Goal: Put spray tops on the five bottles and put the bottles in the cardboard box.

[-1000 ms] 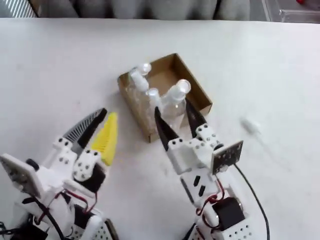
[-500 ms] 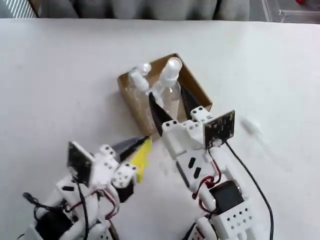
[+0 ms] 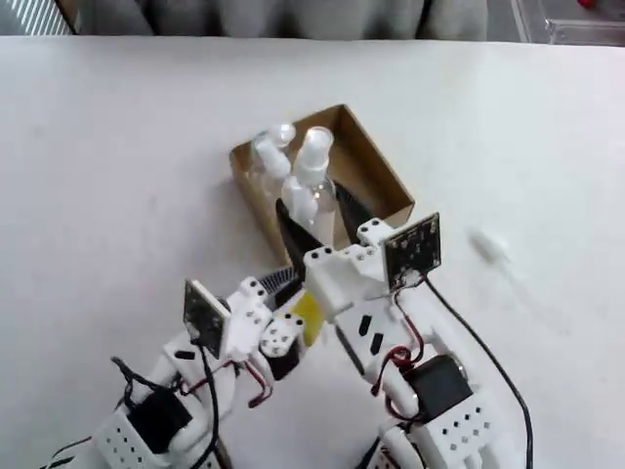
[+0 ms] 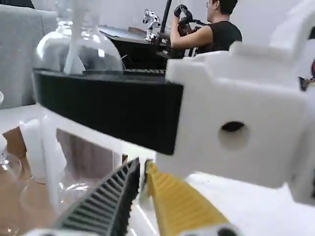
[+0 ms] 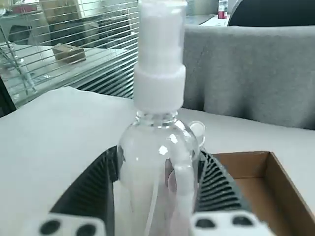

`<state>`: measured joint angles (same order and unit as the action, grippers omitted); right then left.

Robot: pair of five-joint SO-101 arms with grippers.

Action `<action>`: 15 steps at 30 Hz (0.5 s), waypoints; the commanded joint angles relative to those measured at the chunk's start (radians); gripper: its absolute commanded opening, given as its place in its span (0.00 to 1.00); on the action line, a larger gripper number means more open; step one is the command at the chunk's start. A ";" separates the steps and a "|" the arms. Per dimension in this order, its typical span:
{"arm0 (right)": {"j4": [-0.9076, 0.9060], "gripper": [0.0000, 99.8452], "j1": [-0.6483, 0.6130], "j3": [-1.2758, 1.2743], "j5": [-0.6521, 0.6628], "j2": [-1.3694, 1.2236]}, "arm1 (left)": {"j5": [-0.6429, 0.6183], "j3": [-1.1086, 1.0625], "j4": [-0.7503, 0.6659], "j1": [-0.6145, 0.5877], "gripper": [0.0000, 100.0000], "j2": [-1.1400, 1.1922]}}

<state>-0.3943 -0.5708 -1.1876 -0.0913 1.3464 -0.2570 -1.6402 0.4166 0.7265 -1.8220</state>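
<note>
Clasping a clear bottle [image 3: 314, 176], right end effector [image 5: 157, 189] at cardboard box [image 3: 368, 168]

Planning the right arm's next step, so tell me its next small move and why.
Probably lower the bottle straight down into the cardboard box. The right gripper is shut on it, its spray top is on, and it appears to hang over the box beside the other bottles, so seating it before release seems the safest step.
</note>
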 commanded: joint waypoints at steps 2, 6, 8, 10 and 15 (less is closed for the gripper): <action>-0.061 0.01 -0.010 0.061 -0.057 0.001 | 0.006 -0.005 -0.044 -0.013 0.02 -0.007; -0.113 0.01 -0.010 0.061 -0.060 0.008 | 0.005 -0.005 -0.043 -0.030 0.02 -0.007; -0.153 0.01 -0.010 0.061 -0.060 0.047 | 0.005 -0.005 -0.043 -0.051 0.02 -0.007; -0.197 0.01 -0.010 0.061 -0.058 0.105 | 0.003 -0.005 -0.046 -0.077 0.02 -0.007; -0.311 0.01 -0.010 0.061 -0.054 0.226 | 0.003 -0.017 -0.049 -0.097 0.02 -0.007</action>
<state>-0.6276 -0.5631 -1.1876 -0.1419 1.4799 -0.2601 -1.6556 0.4012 0.6866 -1.8236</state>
